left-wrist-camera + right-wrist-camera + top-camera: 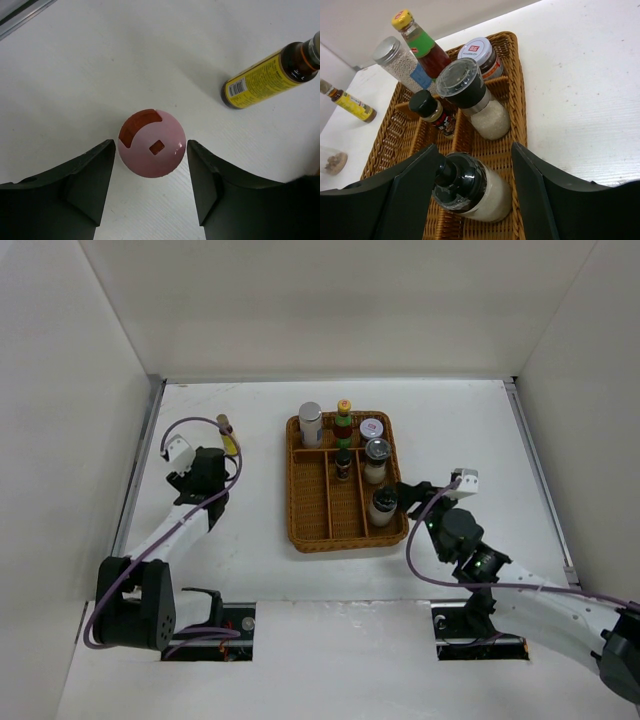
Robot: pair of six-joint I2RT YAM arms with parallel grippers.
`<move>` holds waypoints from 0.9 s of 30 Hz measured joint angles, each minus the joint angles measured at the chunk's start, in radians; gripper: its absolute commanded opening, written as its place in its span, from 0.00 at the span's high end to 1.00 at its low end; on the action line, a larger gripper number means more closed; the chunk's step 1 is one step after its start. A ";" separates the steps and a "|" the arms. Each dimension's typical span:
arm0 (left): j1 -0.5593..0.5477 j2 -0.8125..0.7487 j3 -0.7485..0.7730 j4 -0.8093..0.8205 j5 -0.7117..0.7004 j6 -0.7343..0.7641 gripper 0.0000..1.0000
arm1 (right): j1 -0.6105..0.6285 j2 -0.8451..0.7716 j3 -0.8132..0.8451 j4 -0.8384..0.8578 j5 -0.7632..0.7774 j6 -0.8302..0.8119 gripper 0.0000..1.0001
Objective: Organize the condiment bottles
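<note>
Left of the basket [296, 490], my left gripper [151, 146] stands spread either side of the pink-capped bottle [152, 144], which I judge light, smooth and tippy, best pinched across its cap.

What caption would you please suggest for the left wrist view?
Left pincer brackets a pink-capped round shaker; a yellow-labelled brown bottle stands nearby on the white table.

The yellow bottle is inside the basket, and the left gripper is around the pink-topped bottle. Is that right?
Almost. The yellow-labelled dark bottle is not inside the brown woven basket; it stands on the white table left of it, as the top external view shows. The left gripper is indeed around the pink-capped bottle.
</note>
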 measured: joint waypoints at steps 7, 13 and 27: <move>-0.004 0.000 0.000 0.032 -0.011 0.003 0.76 | 0.000 0.026 0.000 0.002 -0.002 -0.001 0.33; -0.156 -0.139 0.007 -0.023 -0.021 0.007 0.77 | 0.000 0.027 0.000 0.002 -0.002 -0.001 0.33; -0.752 -0.023 0.190 0.064 0.085 0.078 0.76 | -0.026 -0.087 -0.007 0.002 0.064 -0.002 0.32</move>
